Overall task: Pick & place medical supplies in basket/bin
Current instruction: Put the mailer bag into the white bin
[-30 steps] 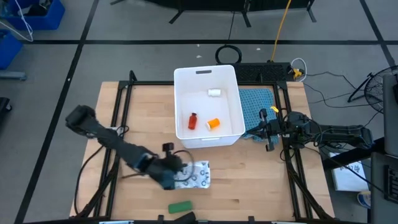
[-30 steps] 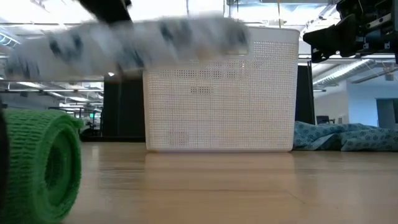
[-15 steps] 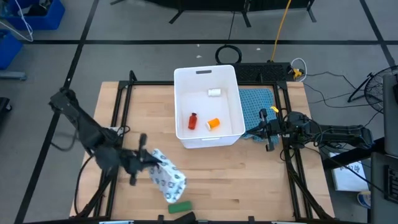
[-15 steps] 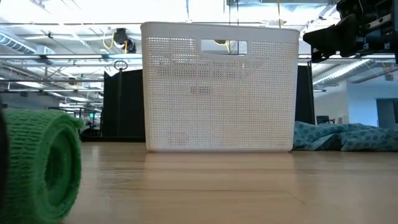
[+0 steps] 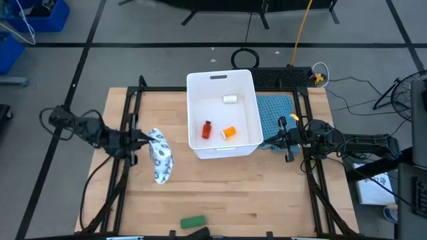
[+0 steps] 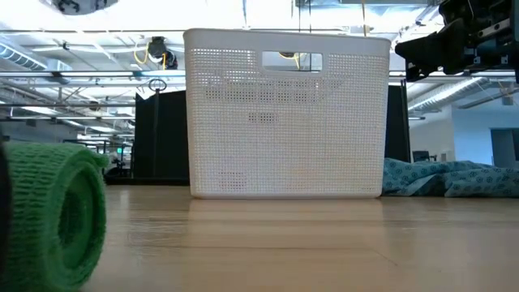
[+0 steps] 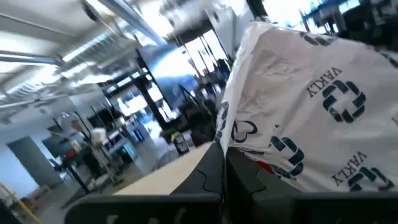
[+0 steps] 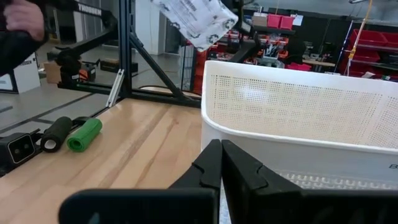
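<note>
1. Left gripper (image 5: 142, 141): over the left edge of the tabletop (image 5: 267, 193), well left of the basket; jaws clenched on one end of the white pouch (image 5: 159, 155), which hangs clear of the wood.
2. White pouch, left wrist view (image 7: 311, 106): dark recycling-type symbols, a heart outline and repeated lettering that reads roughly "VAKLY"; a red patch is half hidden behind the jaws. Its far edge is cut off by the frame.
3. Right gripper (image 5: 285, 141): held above the teal cloth (image 5: 277, 113), just right of the basket; jaws pressed together on nothing, as the right wrist view shows.
4. White basket (image 5: 221, 81): upright at the tabletop's far centre, handle slot in its far rim. The low view shows only its perforated wall (image 6: 284, 122); its contents are hidden there.
5. Inside the basket: a red bottle (image 5: 207, 129), an orange bottle (image 5: 229, 133) and a white bottle (image 5: 230, 99); labels too small to read.
6. Green roll (image 5: 193, 221): on the near edge of the tabletop, cropped in the low view (image 6: 49, 215). A dark roll (image 8: 56, 134) lies just beside it, mostly cut off in the high view.
</note>
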